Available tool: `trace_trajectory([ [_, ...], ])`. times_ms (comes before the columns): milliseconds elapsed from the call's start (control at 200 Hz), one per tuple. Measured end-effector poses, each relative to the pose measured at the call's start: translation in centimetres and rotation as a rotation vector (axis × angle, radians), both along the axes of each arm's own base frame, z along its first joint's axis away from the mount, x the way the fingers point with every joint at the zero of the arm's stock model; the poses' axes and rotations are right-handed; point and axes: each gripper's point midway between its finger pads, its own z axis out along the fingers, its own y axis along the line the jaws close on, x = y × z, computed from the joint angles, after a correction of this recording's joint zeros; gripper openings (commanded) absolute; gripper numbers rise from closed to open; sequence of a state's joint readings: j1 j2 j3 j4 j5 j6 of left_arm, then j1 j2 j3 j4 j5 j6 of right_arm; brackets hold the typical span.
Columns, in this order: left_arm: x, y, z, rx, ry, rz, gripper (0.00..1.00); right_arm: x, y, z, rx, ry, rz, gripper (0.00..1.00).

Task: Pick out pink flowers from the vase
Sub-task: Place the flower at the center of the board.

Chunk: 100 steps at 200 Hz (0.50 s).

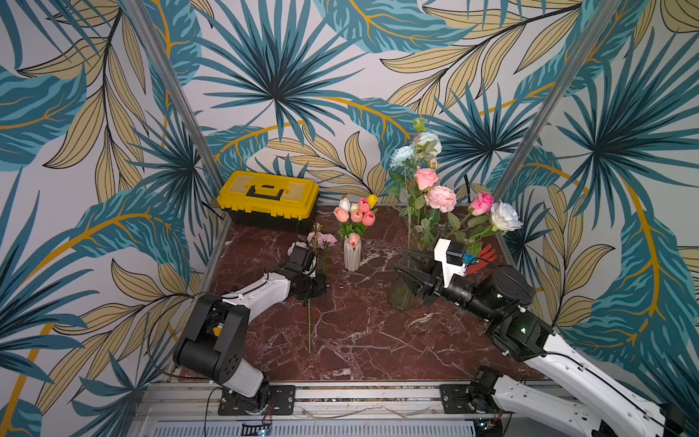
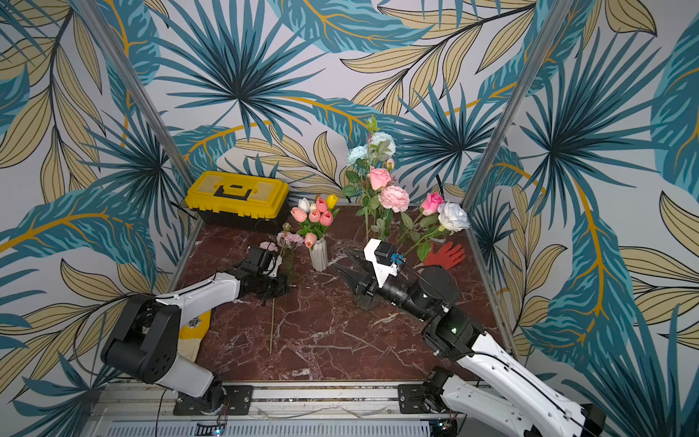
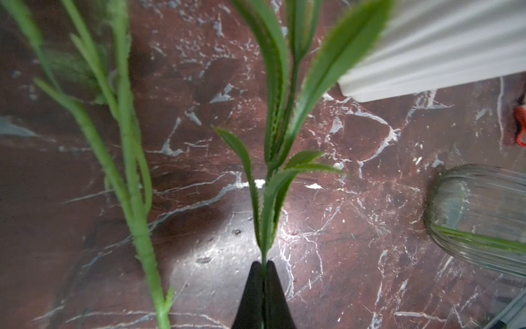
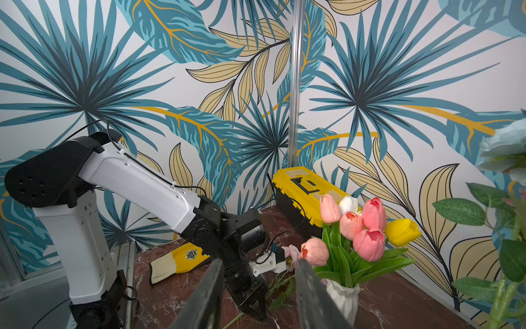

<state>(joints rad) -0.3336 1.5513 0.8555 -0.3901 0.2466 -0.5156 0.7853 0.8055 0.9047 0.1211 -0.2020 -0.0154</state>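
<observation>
Left gripper (image 3: pixel 263 266): clenched on a thin green stem (image 3: pixel 263 252). Only the left wrist view shows the pinch. In both top views I trace that stem up to a ruffled pale-pink carnation (image 1: pixel 326 239), clear of the vase, over the red marble top (image 1: pixel 359 340). The left wrist view also shows a thicker green stem (image 3: pixel 142 242) just beside it, outside the grip.

Right gripper (image 4: pixel 259 260): released, with nothing between the jaws in the right wrist view. In both top views it overlaps the clear ribbed glass vase (image 1: pixel 401 299); I cannot tell whether they touch.

A pink rose (image 1: pixel 426 178), a pink peony (image 1: pixel 440 198) and a magenta rose (image 1: pixel 481 203) stand in that vase. Pink tulips (image 1: pixel 355 216) sit in a white ribbed vase (image 1: pixel 352 257).
</observation>
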Motion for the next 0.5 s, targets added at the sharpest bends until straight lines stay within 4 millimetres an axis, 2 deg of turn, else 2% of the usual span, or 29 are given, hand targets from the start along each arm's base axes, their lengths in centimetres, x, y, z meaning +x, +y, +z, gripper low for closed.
trace_trajectory([
  [130, -0.2, 0.6, -0.5, 0.02, 0.028, 0.041, 0.04, 0.1, 0.1, -0.1, -0.002, 0.002, 0.0, 0.43],
  [305, -0.4, 1.1, -1.4, 0.05, 0.055, 0.082, 0.14, 0.3, 0.1, -0.2, -0.004, 0.005, -0.008, 0.43],
  [501, -1.3, 1.3, -3.0, 0.114, 0.105, 0.087, 0.16, 0.3, 0.1, -0.3, -0.011, 0.005, -0.01, 0.43],
])
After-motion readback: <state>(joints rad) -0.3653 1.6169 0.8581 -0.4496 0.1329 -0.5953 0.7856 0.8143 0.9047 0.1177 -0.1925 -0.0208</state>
